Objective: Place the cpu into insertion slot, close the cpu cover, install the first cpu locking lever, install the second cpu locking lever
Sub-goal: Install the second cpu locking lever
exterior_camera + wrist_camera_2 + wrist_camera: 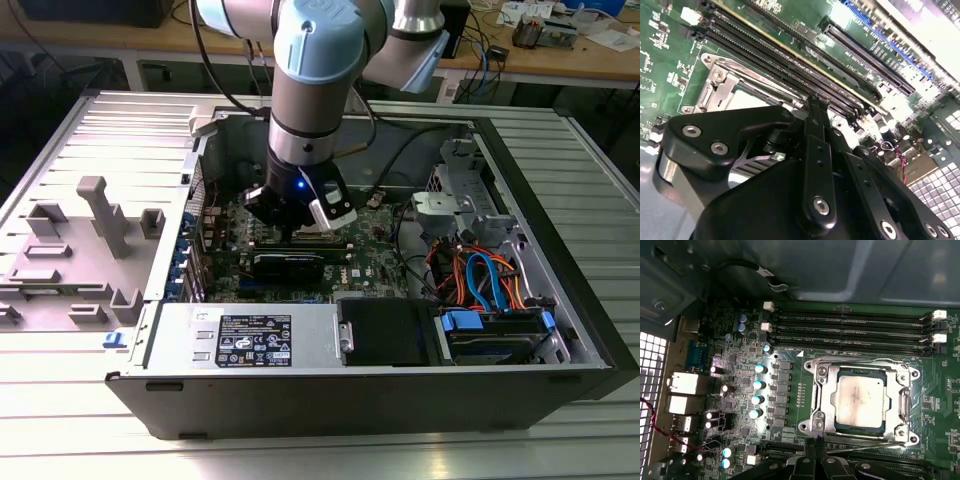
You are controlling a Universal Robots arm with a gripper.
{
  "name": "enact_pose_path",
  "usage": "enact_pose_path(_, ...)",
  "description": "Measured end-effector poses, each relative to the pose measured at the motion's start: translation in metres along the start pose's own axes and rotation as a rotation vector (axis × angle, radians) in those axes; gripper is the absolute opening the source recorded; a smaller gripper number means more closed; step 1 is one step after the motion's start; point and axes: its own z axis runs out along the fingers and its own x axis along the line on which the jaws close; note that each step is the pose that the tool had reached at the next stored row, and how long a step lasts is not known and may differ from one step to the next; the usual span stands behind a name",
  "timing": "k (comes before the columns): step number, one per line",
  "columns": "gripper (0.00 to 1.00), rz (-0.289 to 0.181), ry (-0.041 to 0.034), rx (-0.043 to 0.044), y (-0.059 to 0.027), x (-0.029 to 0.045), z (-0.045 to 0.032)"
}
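While the arm reaches straight down into the computer case (560, 300), its gripper (815, 444), jaws closed together, touches a locking lever (860, 446) at the cpu cover's (822, 402) six o'clock edge.

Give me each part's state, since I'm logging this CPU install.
cpu: seated in the slot, top showing through the cover's window.
cover: closed flat over the cpu.
slot: filled, covered.
lever: thin rod along the slot's edge by the hand.
hand: fingertips together at the slot's edge by the lever.
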Motion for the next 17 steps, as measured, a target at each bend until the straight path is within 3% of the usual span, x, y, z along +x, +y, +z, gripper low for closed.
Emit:
enact_pose_path(4, 0.11, -0.003, -0.0012, -0.0178, -0.0006, 0.0017, 0.0016)
enact_pose_path(8, 0.11, -0.011, -0.0033, -0.0488, -0.0013, 0.0041, 0.0052)
enact_pose_path(14, 0.11, -0.018, -0.0047, -0.0641, -0.0021, 0.0050, 0.0097)
enact_pose_path(17, 0.11, -0.021, -0.0044, -0.0657, -0.0023, 0.0050, 0.0113)
